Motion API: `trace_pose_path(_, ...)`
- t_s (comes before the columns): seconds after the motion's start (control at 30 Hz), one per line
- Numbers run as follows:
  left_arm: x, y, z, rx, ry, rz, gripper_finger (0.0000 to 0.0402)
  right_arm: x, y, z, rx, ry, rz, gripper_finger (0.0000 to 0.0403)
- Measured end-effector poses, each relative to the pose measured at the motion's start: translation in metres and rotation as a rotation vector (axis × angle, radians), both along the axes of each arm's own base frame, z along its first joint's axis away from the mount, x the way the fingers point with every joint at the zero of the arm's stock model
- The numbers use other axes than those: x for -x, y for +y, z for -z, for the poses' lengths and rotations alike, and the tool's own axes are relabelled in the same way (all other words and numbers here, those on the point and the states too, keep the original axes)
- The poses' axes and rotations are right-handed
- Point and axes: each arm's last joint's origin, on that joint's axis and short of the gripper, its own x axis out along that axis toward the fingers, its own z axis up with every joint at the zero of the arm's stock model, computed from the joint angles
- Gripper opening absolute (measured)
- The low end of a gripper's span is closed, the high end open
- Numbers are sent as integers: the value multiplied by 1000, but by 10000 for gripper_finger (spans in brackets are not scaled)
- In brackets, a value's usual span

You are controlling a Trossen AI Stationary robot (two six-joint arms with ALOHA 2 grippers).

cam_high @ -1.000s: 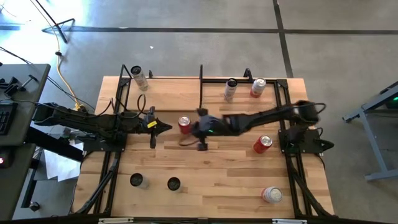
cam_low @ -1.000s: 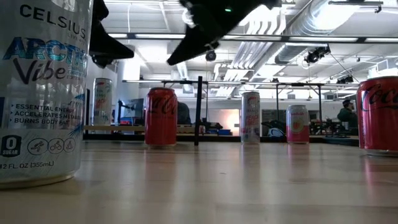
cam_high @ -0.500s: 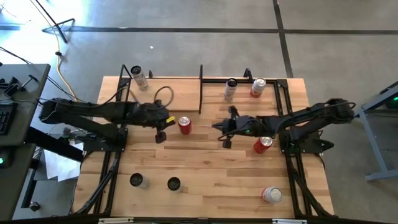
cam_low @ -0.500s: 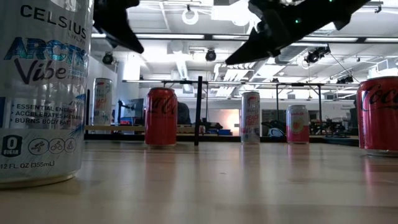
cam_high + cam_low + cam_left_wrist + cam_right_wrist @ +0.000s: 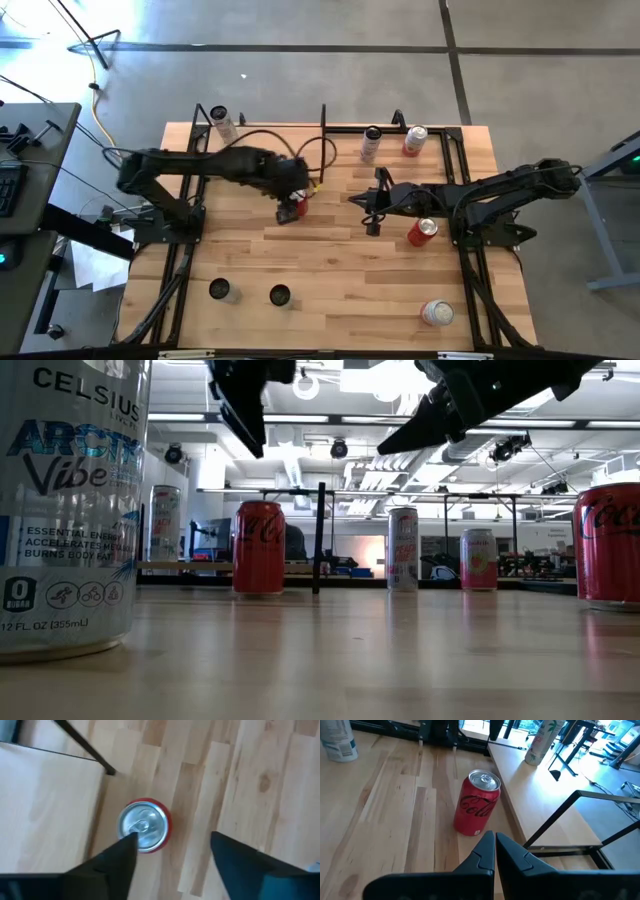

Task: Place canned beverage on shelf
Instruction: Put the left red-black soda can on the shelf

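Observation:
A red Coca-Cola can (image 5: 299, 206) stands upright on its base on the wood table, just in front of the light-wood shelf (image 5: 265, 145). It also shows in the left wrist view (image 5: 144, 826), the right wrist view (image 5: 476, 805) and the low view (image 5: 259, 547). My left gripper (image 5: 172, 840) is open and hovers above the can, pointing down; one finger is over the can's rim and the other is well off to its side. It touches nothing. My right gripper (image 5: 495, 840) is shut and empty, to the can's right (image 5: 358, 201).
The shelf board (image 5: 540, 805) has thin black uprights (image 5: 323, 118) and carries a slim can (image 5: 225, 122). Two more cans (image 5: 371, 143) (image 5: 414, 140) stand at the back right. A red can (image 5: 422, 231), a pale can (image 5: 437, 312) and two near cans (image 5: 220, 290) (image 5: 279, 296) stand around.
My left gripper has gone toward the table's right edge until it stands over the red can. My right gripper has drawn back from the can toward the table's right edge. The can has stayed where it was.

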Motion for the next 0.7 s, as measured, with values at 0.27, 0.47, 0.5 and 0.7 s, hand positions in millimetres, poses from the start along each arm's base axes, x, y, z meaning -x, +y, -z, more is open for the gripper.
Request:
trace_pose_path(0.27, -18, 34, 25, 92, 159, -17, 316, 0, 1, 1, -9, 13, -12, 0)
trace_pose_path(0.47, -23, 53, 37, 112, 175, -39, 316, 1, 1, 2, -9, 20, -12, 0)
trace_pose_path(0.5, -24, 54, 38, 124, 169, -40, 316, 1, 1, 2, -9, 20, -12, 0)
trace_pose_path(0.7, -29, 57, 48, 159, 189, -40, 315, 1, 1, 2, -9, 22, -12, 0)
